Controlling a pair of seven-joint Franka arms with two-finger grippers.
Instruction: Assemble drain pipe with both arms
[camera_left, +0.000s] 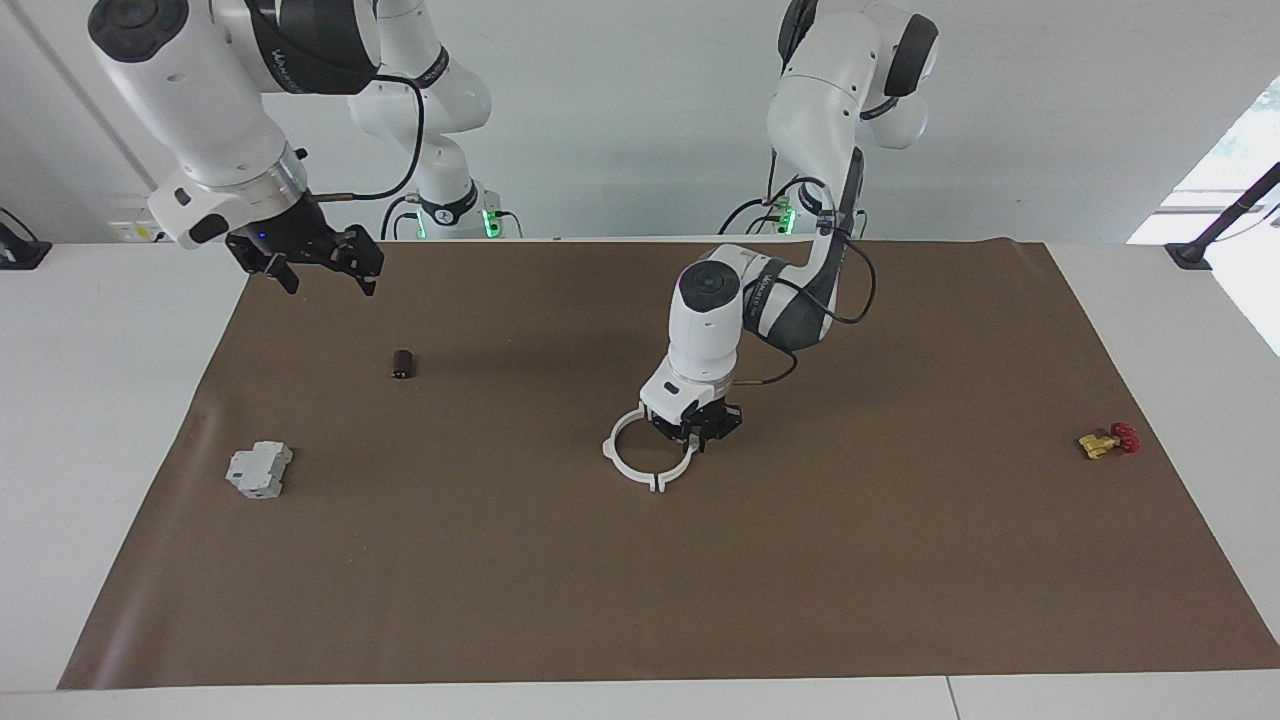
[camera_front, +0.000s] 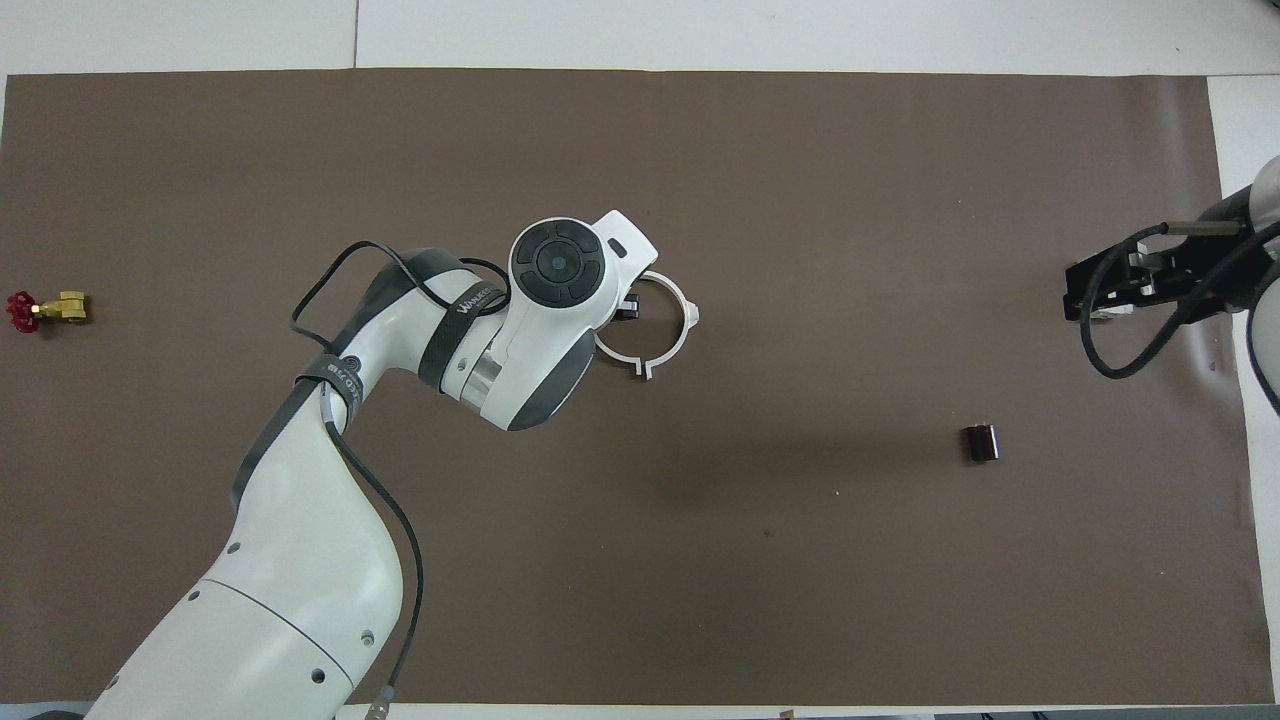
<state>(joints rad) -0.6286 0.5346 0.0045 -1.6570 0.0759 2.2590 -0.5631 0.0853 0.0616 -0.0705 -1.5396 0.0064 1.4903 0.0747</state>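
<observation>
Drain pipe (camera_left: 640, 465) lies near mid-table as one white ring, with a gap at its tabs. My left gripper (camera_left: 697, 432) is down at its rim; I can't tell its grip. Right gripper (camera_left: 320, 262) waits open over its end.

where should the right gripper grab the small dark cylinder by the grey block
Likely across its round sides, coming straight down from above. The small dark cylinder appears to lie on the mat with open space around it; the right gripper hangs raised at that end.
</observation>
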